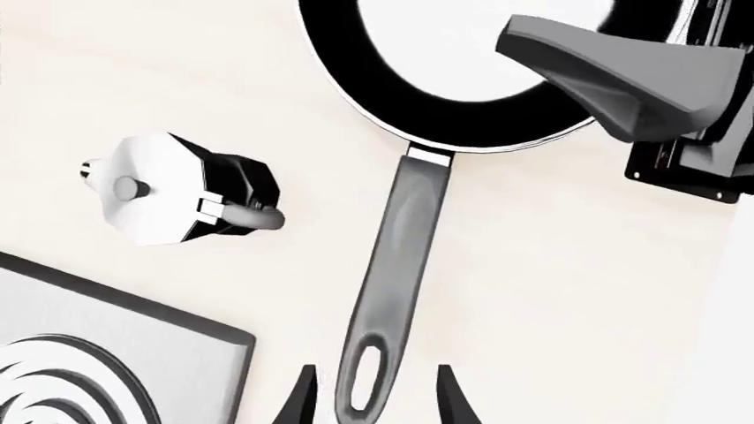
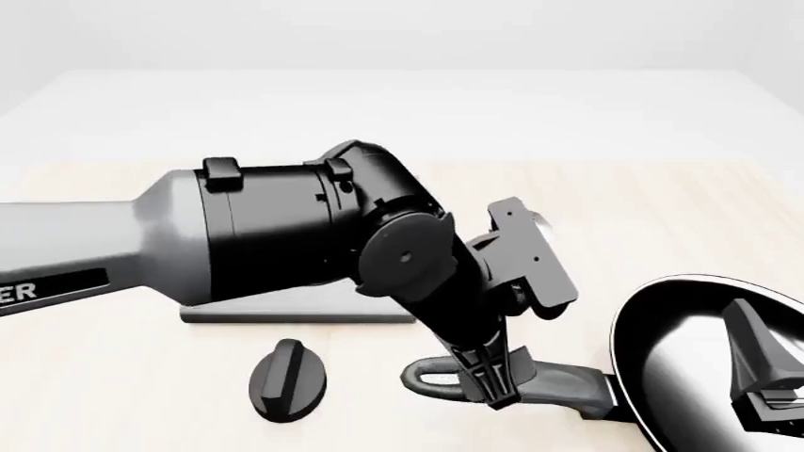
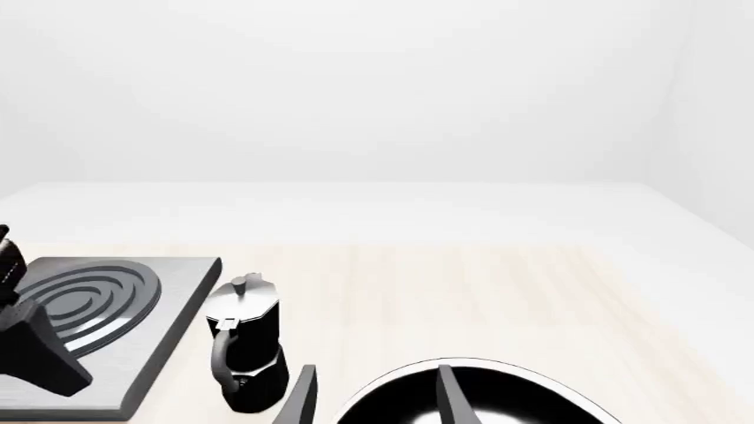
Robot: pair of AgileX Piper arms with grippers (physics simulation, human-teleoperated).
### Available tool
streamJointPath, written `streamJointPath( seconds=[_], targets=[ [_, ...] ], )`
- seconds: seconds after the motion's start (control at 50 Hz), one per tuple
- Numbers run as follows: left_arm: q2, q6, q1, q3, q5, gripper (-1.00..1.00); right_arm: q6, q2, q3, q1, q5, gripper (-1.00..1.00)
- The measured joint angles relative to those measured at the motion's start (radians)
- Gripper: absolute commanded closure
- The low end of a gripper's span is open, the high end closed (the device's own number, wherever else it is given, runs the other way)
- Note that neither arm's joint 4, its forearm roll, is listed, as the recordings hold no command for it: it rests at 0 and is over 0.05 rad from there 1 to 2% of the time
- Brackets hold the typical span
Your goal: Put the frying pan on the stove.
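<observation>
Left end effector (image 2: 496, 381) spread open astride frying pan (image 2: 703, 363) handle, lower center; ungrasped, stove (image 3: 106, 305) bare, right end effector (image 3: 371, 397) open.

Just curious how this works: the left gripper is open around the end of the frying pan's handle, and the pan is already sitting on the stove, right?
Not quite. The left gripper is open around the handle's looped end, but the frying pan rests on the table, apart from the stove. The left wrist view shows this.
</observation>
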Motion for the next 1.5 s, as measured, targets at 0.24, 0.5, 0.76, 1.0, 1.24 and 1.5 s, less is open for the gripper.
streamJointPath(
  seconds=[0.24, 0.5, 0.76, 1.0, 1.24, 1.5],
  targets=[
    [0.071, 0.011, 0.011, -0.063, -0.004, -1.00, 0.000, 0.000, 0.000, 0.000, 0.000, -1.00],
    [0.129, 0.004, 0.011, -0.096, -0.022, -1.00, 0.000, 0.000, 0.000, 0.000, 0.000, -1.00],
    [0.146, -0.023, -0.014, -0.073, -0.063, -1.00, 0.000, 0.000, 0.000, 0.000, 0.000, -1.00],
    [0.157, -0.041, -0.022, -0.048, -0.092, -1.00, 0.000, 0.000, 0.000, 0.000, 0.000, -1.00],
    [0.182, -0.056, -0.012, -0.032, -0.118, -1.00, 0.000, 0.000, 0.000, 0.000, 0.000, -1.00],
    [0.200, -0.075, -0.008, -0.020, -0.137, -1.00, 0.000, 0.000, 0.000, 0.000, 0.000, -1.00]
  ],
)
